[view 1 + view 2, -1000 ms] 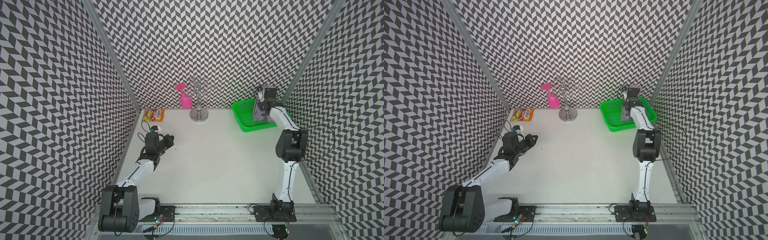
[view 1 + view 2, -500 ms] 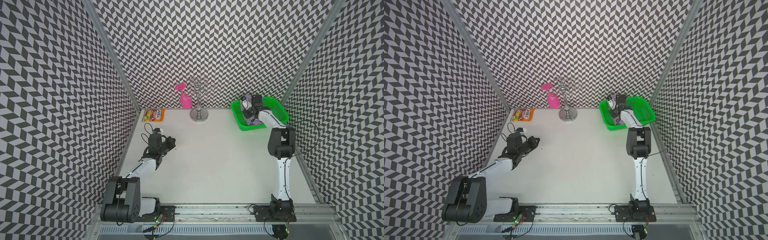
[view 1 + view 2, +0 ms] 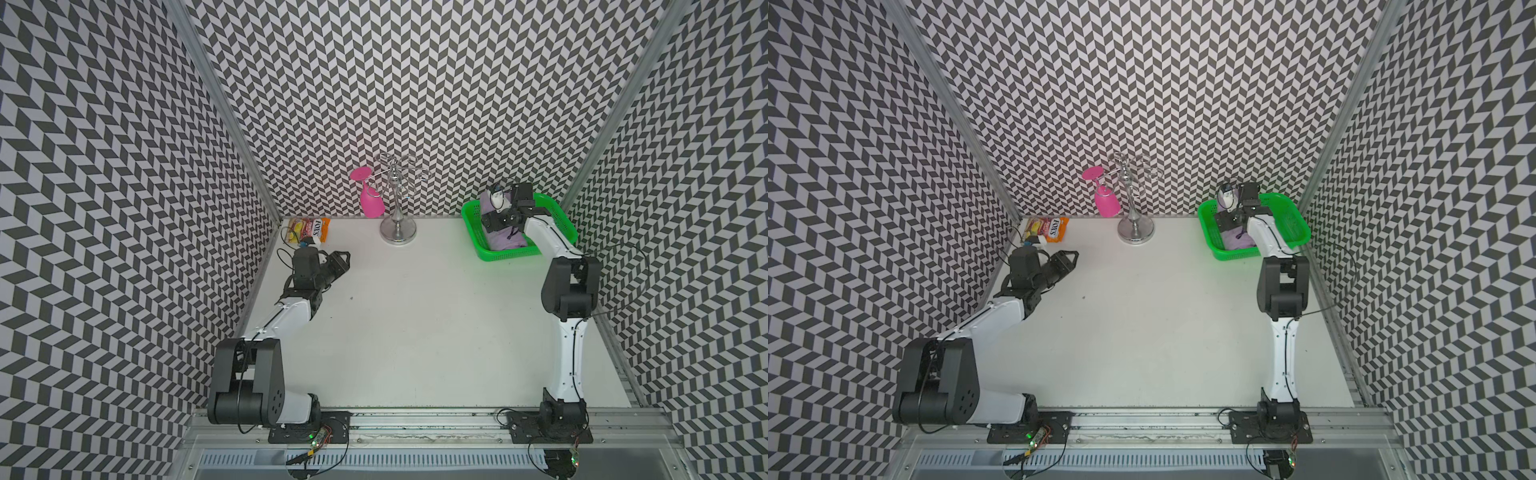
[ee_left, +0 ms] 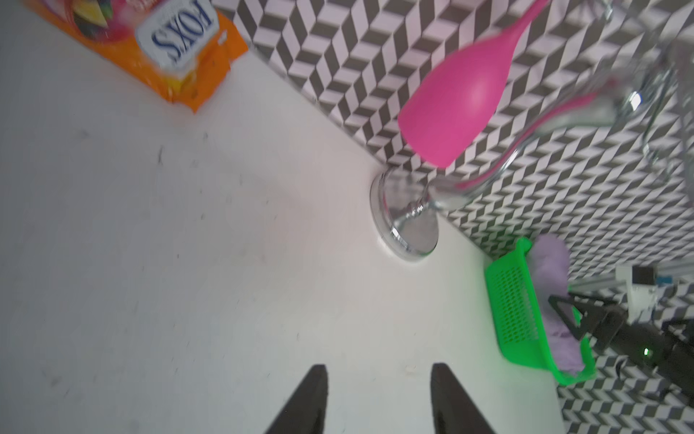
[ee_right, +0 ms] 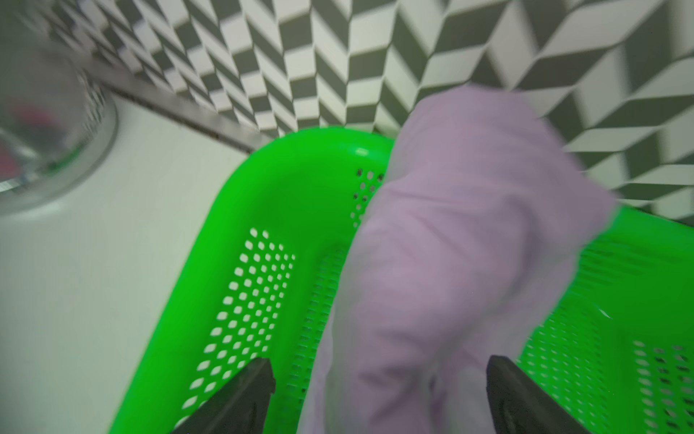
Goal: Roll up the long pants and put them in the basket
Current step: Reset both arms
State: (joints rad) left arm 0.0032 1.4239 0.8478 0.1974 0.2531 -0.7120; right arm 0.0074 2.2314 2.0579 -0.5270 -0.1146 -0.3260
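The long pants (image 5: 469,244) are a bunched lilac bundle lying in the green basket (image 3: 471,226) at the back right; they also show in both top views (image 3: 505,241) (image 3: 1237,241) and in the left wrist view (image 4: 548,259). My right gripper (image 5: 379,364) hangs open just over the bundle, one finger on each side of the cloth without pinching it; in the top views (image 3: 492,224) (image 3: 1225,224) it sits inside the basket. My left gripper (image 4: 379,369) is open and empty, well above the bare table at the left (image 3: 345,257) (image 3: 1074,254).
A chrome glass rack (image 3: 398,232) stands at the back wall with a pink wine glass (image 3: 371,203) hanging upside down from it. An orange candy bag (image 3: 309,227) lies in the back left corner. Patterned walls close in three sides.
The right gripper has come down from above the basket, opened and let the pants go into it. The left gripper has opened from shut and shifted slightly.
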